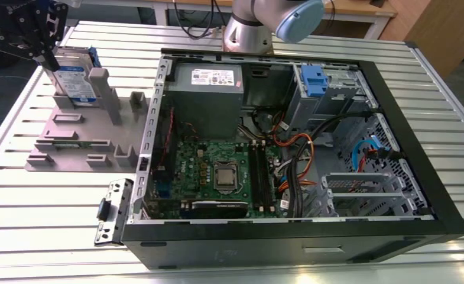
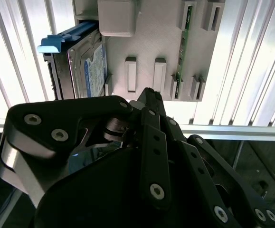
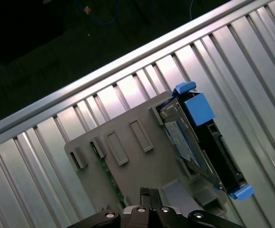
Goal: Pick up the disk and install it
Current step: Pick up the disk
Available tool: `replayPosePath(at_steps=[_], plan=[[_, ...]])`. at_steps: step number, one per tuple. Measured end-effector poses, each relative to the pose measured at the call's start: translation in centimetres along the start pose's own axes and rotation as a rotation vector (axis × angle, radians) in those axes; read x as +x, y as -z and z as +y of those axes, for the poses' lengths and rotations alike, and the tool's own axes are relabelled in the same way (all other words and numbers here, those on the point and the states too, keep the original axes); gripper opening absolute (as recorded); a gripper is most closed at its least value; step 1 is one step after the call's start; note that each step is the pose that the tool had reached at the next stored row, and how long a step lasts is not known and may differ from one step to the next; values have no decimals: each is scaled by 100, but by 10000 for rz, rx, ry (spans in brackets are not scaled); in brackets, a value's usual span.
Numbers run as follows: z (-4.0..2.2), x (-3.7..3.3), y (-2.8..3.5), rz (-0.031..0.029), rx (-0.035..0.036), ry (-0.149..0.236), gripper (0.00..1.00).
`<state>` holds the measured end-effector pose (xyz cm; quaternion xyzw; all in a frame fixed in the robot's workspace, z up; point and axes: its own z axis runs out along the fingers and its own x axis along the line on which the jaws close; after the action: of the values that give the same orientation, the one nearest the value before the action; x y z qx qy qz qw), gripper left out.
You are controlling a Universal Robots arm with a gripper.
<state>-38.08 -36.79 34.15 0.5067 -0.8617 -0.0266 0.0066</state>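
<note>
Starting at the exterior view's left: finding the gripper (image 1: 49, 56) hanging over the metal table (image 1: 26, 231), fingers pinched tight together, gripping nothing.

Spotting the disk (image 1: 75, 83) just under the gripper and a little to one side, not touching it. Standing up on its thin edge in a slot of the grey holder (image 1: 74, 127). Showing a white-and-blue label and a blue plastic frame in the second wrist view.

Guessing at a hard, stiff thing, quite heavy for its size. Guessing at smooth metal sides too, likely slipping out of a weak squeeze. Likely hiding tender parts inside, so needing no bumps and no drops.

Judging the best hold to be a firm pinch across the two flat sides, up at the free top edge, near the middle, for keeping it from tipping.

Moving on to the right, well away from the gripper: seeing the open computer case (image 1: 295, 239), with a blue latch (image 1: 314, 80) on a grey metal cage at the back.
</note>
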Motion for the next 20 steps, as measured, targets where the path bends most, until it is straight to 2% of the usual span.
replayPosePath(at_steps=[20], plan=[[0,0,0,12,-2,193,10]])
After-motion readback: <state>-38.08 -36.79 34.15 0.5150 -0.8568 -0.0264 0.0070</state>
